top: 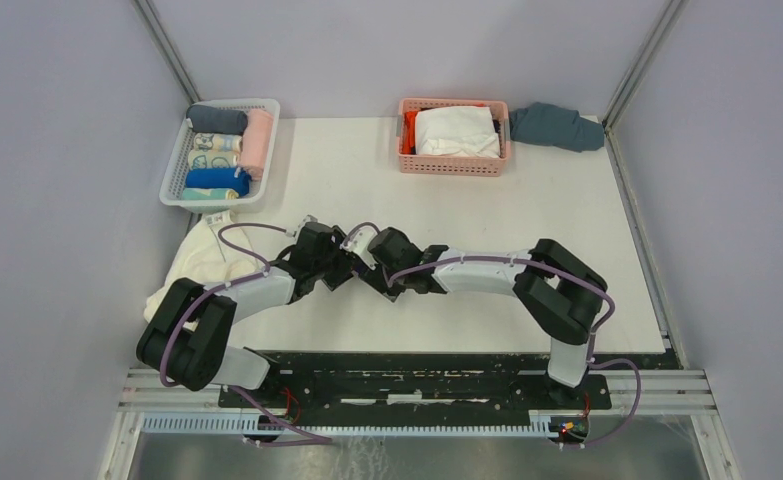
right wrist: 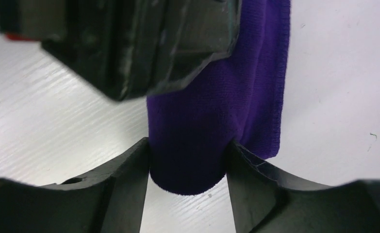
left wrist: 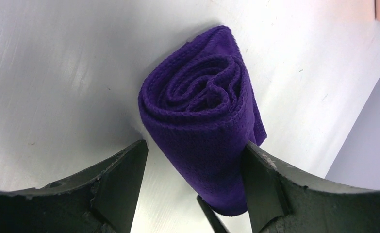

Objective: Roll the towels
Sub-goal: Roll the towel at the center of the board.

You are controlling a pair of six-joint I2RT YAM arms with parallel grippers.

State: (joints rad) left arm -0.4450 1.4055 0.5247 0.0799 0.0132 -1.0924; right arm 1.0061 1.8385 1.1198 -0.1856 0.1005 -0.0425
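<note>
Purple towel [left wrist: 202,107], rolled, is between the right gripper's [right wrist: 188,143] closing fingers [right wrist: 124,189]; the left gripper's [left wrist: 196,145] wide-set fingers [left wrist: 263,187] flank it, grip unclear.

Top camera sits high, above and behind the left arm [top: 257,290] and right arm [top: 487,272], looking down and forward over the whole table [top: 367,170]. It's a wide, distant look, with the arm bases along the bottom edge.

Left wrist camera rides just behind the left gripper [left wrist: 196,150], aimed out along its fingers. It's tight on the purple towel [left wrist: 202,121], seen end-on.

Right wrist camera sits the same way behind the right gripper [right wrist: 188,145], closer again, facing the left gripper across that towel.

Both wrist views share the towel and the table under it. From above, the two grippers meet mid-table and hide the towel.
</note>
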